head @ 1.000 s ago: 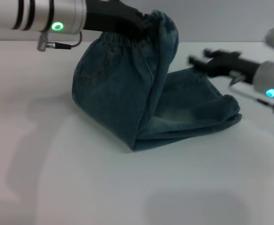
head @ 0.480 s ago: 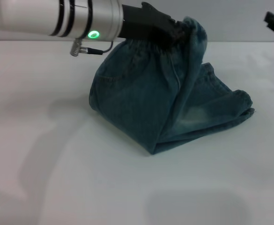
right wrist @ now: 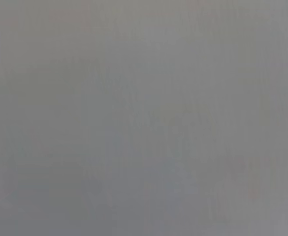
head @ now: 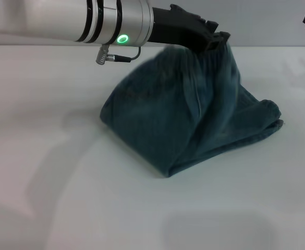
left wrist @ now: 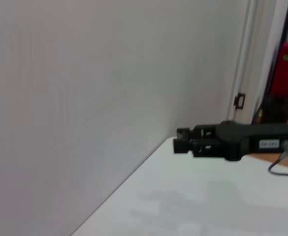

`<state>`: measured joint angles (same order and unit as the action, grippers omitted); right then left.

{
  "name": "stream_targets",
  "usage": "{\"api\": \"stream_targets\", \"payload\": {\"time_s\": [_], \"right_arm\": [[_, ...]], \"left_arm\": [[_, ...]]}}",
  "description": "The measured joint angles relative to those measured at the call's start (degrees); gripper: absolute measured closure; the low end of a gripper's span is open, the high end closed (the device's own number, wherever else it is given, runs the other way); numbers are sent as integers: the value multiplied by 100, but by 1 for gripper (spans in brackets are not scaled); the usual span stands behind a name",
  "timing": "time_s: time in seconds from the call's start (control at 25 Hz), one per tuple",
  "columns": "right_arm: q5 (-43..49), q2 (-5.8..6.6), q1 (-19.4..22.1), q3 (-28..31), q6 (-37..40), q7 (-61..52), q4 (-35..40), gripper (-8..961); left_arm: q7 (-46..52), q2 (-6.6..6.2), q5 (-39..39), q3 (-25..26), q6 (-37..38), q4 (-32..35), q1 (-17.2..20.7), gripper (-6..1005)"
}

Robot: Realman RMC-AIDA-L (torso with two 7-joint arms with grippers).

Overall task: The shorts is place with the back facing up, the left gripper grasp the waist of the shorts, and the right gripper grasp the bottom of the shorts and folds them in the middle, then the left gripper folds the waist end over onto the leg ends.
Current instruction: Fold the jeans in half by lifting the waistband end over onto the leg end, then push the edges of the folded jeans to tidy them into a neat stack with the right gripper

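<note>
Shorts are tented mid-table, their waist dropping from the opening left gripper above, with the leg ends lying toward the table's right edge, while the right gripper, jaw state unclear, sits parked far right.

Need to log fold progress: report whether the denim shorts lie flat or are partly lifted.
Partly lifted. The left end effector is letting the waist of the denim shorts drop, still tent-like, above the leg ends resting on the table.

We see even, soft light and faint shadows on the white table. The lifted dark blue denim shorts are motion-blurred.
</note>
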<state>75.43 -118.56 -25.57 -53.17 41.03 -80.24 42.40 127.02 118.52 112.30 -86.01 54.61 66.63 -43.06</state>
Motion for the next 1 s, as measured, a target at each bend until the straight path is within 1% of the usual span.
{"api": "stream_targets", "payload": {"time_s": [0.08, 0.28, 0.44, 0.48, 0.52, 0.56, 0.64, 0.68, 0.76, 0.84, 0.88, 0.92, 0.96, 1.0], "right_arm": [[-2, 0, -10, 2, 2, 0, -31, 435], [-48, -11, -55, 16, -1, 115, -131, 436], [-355, -18, -58, -2, 63, 433, -225, 436], [-416, -18, -56, -6, 122, 494, -251, 436], [-442, -18, -54, -6, 195, 521, -275, 436], [-453, -18, -55, -1, 277, 540, -306, 436], [-457, -15, -66, -10, 420, 569, -346, 436], [-457, -13, -69, -24, 473, 578, -348, 436], [-455, -13, -76, -48, 655, 589, -346, 436], [-437, -10, -79, -53, 860, 589, -328, 436], [-424, -6, -81, -67, 1025, 589, -305, 436], [-411, -1, -86, -89, 1167, 589, -284, 436], [-401, 10, -99, -126, 1288, 589, -266, 436], [-374, 21, -120, -184, 1409, 588, -239, 435]], "left_arm": [[-30, -6, -110, -8, -11, 6, 12, 794], [-36, -20, -196, -5, -2, 53, 54, 578], [-38, -23, -228, -8, 15, 131, 110, 384], [-61, -25, -253, 31, -17, 291, 264, 333], [-61, -25, -253, 31, -17, 291, 264, 316], [-105, -29, -260, 54, -77, 397, 385, 300], [-105, -29, -260, 54, -77, 397, 385, 266], [-210, -36, -289, 85, -272, 624, 661, 250], [-269, -42, -331, 138, -544, 777, 938, 217], [-269, -42, -331, 138, -544, 777, 938, 183], [-317, -43, -369, 254, -789, 814, 1156, 167], [-337, -43, -393, 310, -909, 816, 1262, 150], [-347, -43, -413, 350, -988, 810, 1341, 150], [-347, -43, -413, 350, -988, 810, 1341, 151]]}}
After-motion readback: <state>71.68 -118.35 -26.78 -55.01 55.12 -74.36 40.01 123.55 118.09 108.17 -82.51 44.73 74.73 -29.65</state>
